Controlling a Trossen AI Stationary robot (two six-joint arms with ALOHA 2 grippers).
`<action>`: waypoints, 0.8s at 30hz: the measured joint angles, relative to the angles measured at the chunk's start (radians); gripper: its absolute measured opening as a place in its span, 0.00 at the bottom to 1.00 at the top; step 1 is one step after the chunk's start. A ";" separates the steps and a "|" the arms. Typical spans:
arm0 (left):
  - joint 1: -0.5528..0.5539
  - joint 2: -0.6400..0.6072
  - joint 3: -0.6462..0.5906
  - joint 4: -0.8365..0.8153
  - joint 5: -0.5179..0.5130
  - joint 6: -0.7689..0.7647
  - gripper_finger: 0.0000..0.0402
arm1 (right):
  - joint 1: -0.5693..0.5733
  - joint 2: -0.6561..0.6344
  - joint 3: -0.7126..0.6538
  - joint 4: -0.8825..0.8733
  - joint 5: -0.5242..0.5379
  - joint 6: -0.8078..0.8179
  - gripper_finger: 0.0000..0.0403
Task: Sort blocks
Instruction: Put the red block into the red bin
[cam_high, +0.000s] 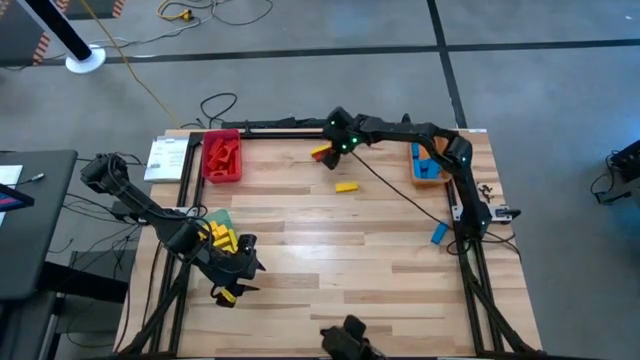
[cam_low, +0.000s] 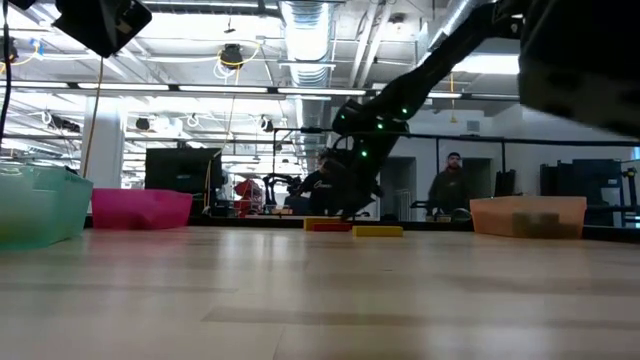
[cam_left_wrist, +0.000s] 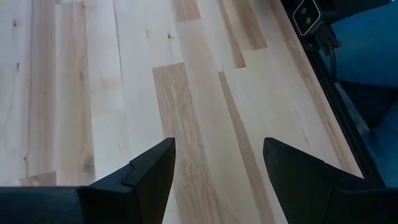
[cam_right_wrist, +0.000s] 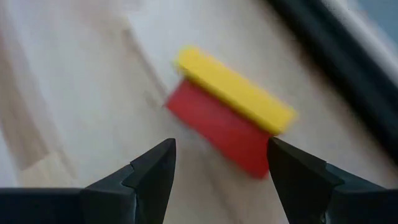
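The wooden surface (cam_high: 330, 250) serves as the landmark, seen from above. Just off its left edge lies a white paper sheet (cam_high: 165, 158). On the surface's far-left corner sits a red tray (cam_high: 222, 157) with red blocks (cam_high: 224, 153) piled inside. Nearer along the left edge a green tray (cam_high: 216, 218) holds a heap of yellow blocks (cam_high: 222, 237).

The left tool (cam_high: 240, 268) hangs over the surface's near-left part, just beside the green tray, its fingers (cam_left_wrist: 152, 174) spread apart with only bare wood between them. A small yellow piece (cam_high: 221, 295) shows at the tool's near side; whether it is a block or part of the arm is not clear.

Toward the middle of the surface's far edge, the right tool (cam_high: 335, 150) hovers low over a red block (cam_right_wrist: 217, 127) and a yellow block (cam_right_wrist: 236, 90) lying side by side and touching. Its fingers (cam_right_wrist: 155, 174) stand open and hold nothing, the pair showing in the gap ahead of them. A little nearer on the surface lies a single yellow block (cam_high: 346, 186), well apart from the trays.

On the far-right corner sits an orange tray (cam_high: 428, 165) with blue blocks (cam_high: 422, 158) in it. Near the right edge, around mid-depth, a lone blue block (cam_high: 438, 234) rests on the wood beside the right arm's base.
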 joint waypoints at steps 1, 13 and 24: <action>0.000 0.000 0.000 0.000 -0.003 0.003 0.59 | -0.005 0.007 0.001 0.020 -0.002 0.002 0.67; 0.000 0.000 0.000 0.001 -0.022 0.013 0.59 | 0.002 0.011 0.002 0.001 -0.035 0.026 0.67; 0.000 0.000 0.000 0.005 -0.022 -0.005 0.59 | 0.089 -0.004 0.007 -0.247 -0.038 0.036 0.67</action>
